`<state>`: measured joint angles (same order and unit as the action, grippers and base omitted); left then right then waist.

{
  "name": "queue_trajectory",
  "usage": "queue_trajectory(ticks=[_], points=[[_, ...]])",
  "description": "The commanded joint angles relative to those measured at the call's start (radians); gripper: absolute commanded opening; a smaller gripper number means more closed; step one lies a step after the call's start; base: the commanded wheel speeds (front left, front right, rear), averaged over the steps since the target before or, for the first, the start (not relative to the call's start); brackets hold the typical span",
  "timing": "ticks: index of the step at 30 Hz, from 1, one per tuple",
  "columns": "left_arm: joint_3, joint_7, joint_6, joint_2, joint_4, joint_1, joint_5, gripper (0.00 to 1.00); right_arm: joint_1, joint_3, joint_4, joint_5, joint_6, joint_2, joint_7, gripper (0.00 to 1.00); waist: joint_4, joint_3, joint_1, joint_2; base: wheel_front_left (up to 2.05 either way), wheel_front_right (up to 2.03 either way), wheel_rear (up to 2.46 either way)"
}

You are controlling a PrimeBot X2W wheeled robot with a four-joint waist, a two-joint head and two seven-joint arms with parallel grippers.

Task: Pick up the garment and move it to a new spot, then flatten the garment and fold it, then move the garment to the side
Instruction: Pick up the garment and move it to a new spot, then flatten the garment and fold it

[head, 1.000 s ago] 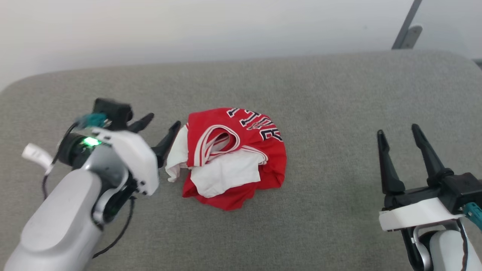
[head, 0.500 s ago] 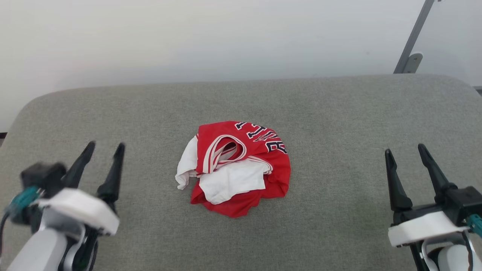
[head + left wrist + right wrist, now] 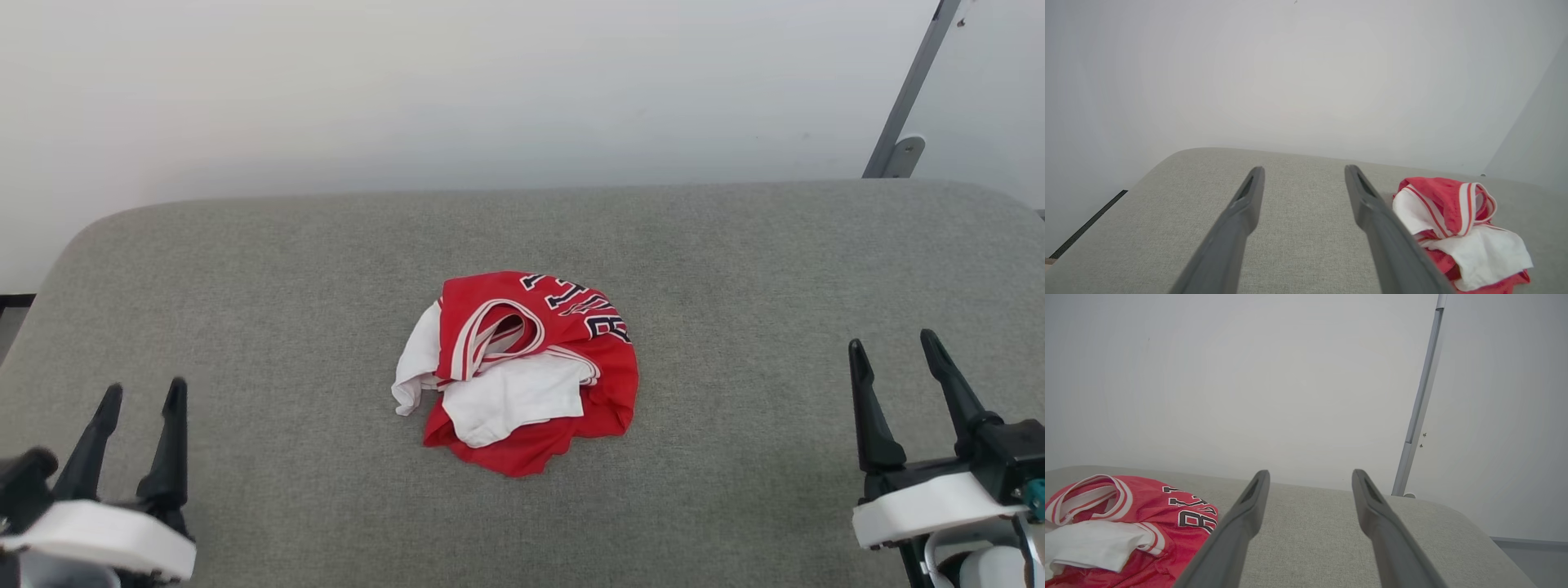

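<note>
Both grippers we are holding empty, left gripper (image 3: 144,387) and right gripper (image 3: 891,340), fingers (image 3: 869,408) spread, toward the desk's (image 3: 735,269) side edges. The garment (image 3: 522,367) is lying crumpled mid-desk, its black lettering only partly readable.

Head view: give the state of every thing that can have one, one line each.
Red soft-fabric T-shirt with white sleeves and striped trim: crumpled in a heap, unfolded, lying on the grey fabric pad, held by nothing.
Left pincer: open, empty, apart from the T-shirt.
Right pincer: open, empty, apart from the T-shirt.
</note>
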<state>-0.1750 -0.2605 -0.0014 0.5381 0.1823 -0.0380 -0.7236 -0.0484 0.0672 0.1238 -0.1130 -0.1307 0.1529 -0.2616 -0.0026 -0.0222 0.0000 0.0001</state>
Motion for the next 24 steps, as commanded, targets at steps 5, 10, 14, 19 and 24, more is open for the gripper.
queue_trajectory(ticks=[5, 10, 14, 19, 24], points=[[0.091, -0.006, -0.045, -0.047, -0.006, 0.072, 0.053, 1.00, 0.017, 0.006, -0.006, 0.005, 0.000, -0.011, -0.005, 1.00, 0.001, -0.006, 0.0000, -0.0001, 0.00, 0.00, 0.00], [0.160, -0.006, -0.077, -0.097, -0.007, 0.111, 0.084, 1.00, 0.024, 0.009, -0.010, 0.004, 0.000, -0.014, -0.005, 1.00, 0.003, -0.008, 0.0000, -0.0001, 0.00, 0.00, 0.00], [0.193, -0.006, -0.094, -0.123, -0.006, 0.126, 0.105, 1.00, 0.031, 0.008, -0.012, 0.005, 0.000, -0.017, -0.005, 1.00, 0.006, -0.006, 0.0000, -0.0001, 0.00, 0.00, 0.00], [0.209, -0.006, -0.112, -0.142, 0.004, 0.120, 0.126, 1.00, 0.036, 0.006, -0.015, 0.004, 0.000, -0.022, -0.005, 1.00, 0.010, -0.005, 0.0000, -0.0001, 0.00, 0.00, 0.00], [0.207, -0.006, -0.121, -0.152, 0.007, 0.107, 0.139, 1.00, 0.033, -0.022, -0.012, -0.009, 0.000, -0.021, -0.005, 1.00, 0.025, -0.001, 0.0000, -0.0001, 0.00, 0.00, 0.00]])
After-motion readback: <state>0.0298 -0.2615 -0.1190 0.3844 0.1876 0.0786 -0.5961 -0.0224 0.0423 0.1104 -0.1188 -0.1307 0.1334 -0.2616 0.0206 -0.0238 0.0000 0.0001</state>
